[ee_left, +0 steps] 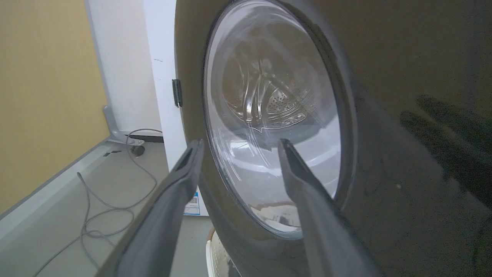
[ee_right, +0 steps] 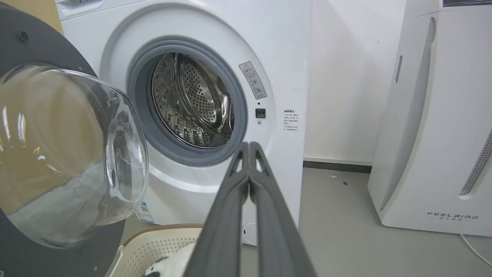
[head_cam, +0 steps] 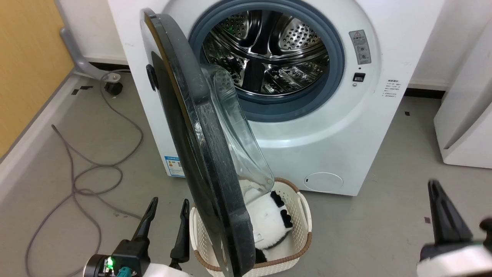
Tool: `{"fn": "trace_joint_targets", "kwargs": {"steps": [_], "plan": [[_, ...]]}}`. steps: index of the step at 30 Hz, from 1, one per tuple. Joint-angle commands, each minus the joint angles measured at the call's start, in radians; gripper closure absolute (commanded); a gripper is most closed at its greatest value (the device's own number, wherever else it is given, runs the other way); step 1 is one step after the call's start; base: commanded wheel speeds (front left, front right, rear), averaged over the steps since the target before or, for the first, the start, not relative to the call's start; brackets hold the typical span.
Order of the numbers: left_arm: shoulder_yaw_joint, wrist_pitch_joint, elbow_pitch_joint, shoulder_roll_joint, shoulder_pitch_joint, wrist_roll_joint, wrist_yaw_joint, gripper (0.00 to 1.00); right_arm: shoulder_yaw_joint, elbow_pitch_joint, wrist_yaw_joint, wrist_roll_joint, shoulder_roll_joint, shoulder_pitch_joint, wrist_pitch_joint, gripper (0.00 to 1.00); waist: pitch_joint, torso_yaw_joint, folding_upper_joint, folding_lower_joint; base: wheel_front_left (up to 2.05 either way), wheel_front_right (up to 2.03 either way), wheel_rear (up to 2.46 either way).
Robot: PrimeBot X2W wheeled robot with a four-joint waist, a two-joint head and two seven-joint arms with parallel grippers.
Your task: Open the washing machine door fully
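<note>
**Washing machine door [head_cam: 200, 154] stands well open, left end effector open beside it**

The washing machine door is swung well out from the white washing machine [head_cam: 326, 134] and hangs from its hinge on the robot's left side of the opening. In the head view it is nearly edge-on. Its glossy black outer face is turned to the robot's left and the clear glass bowl [head_cam: 238, 146] bulges to the right. The grey rubber ring [head_cam: 334, 50] and the perforated steel drum [head_cam: 265, 50] are fully exposed.

The door's lower edge hangs over a cream basket [head_cam: 303, 215] on the floor [head_cam: 384, 231] just in front of the machine. A black-and-white plush toy [head_cam: 269, 223] lies in the basket.

The left end effector [head_cam: 169, 200] is on the outer side of the door, near its lower edge, with its two fingers spread apart and nothing between them. In the left wrist view the fingers point at the black face and round window. Whether they touch the door cannot be told.

The right end effector [ee_right: 248, 144] is well apart to the right, its fingers pressed together and holding nothing.

A grey cable [head_cam: 96, 169] loops over the floor toward the left wall. A white ribbed appliance [ee_right: 434, 115] stands at the floor's right edge, beside the machine.
</note>
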Motion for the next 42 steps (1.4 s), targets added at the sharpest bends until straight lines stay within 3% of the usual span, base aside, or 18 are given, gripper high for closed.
{"fn": "trace_joint_targets", "kwargs": {"steps": [1,6,7,8,9,27,30,42], "plan": [[0.004,-0.005,-0.002,0.002,0.018,0.001,-0.005,0.0,-0.028,-0.032,0.001,-0.047,0.038,0.058,-0.018,1.0,-0.001,-0.003,0.0,0.0001,0.0,0.0,0.0],[0.004,-0.005,0.002,0.001,0.033,-0.001,-0.008,0.0,-0.035,-0.072,0.001,-0.099,0.084,0.136,-0.026,1.0,-0.001,-0.015,0.0,0.0001,0.0,0.0,0.0],[0.003,-0.005,0.003,0.001,0.035,0.0,-0.009,0.0,-0.038,-0.07,0.001,-0.103,0.093,0.149,-0.027,0.8,0.0,-0.016,0.0,0.0001,0.0,0.0,0.0],[0.002,-0.005,0.004,0.001,0.036,0.001,-0.01,0.0,-0.044,-0.065,0.001,-0.106,0.101,0.158,-0.03,0.16,0.001,-0.017,0.0,0.0001,0.0,0.0,0.0],[0.002,-0.005,0.004,0.001,0.037,0.002,-0.011,0.0,-0.048,-0.058,0.001,-0.109,0.107,0.163,-0.032,0.0,0.002,-0.018,0.0,0.0001,0.0,0.0,0.0],[0.014,-0.005,-0.01,-0.001,0.043,0.006,-0.008,0.0,-0.056,0.058,0.001,-0.093,0.137,0.143,-0.078,0.0,0.011,-0.013,0.0,0.0001,0.0,0.0,0.0],[0.022,-0.005,-0.046,-0.001,0.037,0.008,-0.008,1.0,-0.058,0.065,0.001,-0.09,0.138,0.138,-0.081,0.0,0.011,-0.011,0.0,0.0001,0.0,0.0,0.0],[0.064,-0.005,-0.419,-0.001,-0.047,0.012,0.047,1.0,-0.049,0.095,0.001,-0.075,0.139,0.127,-0.089,0.0,0.007,-0.006,0.0,0.0001,0.0,0.0,0.0]]}}
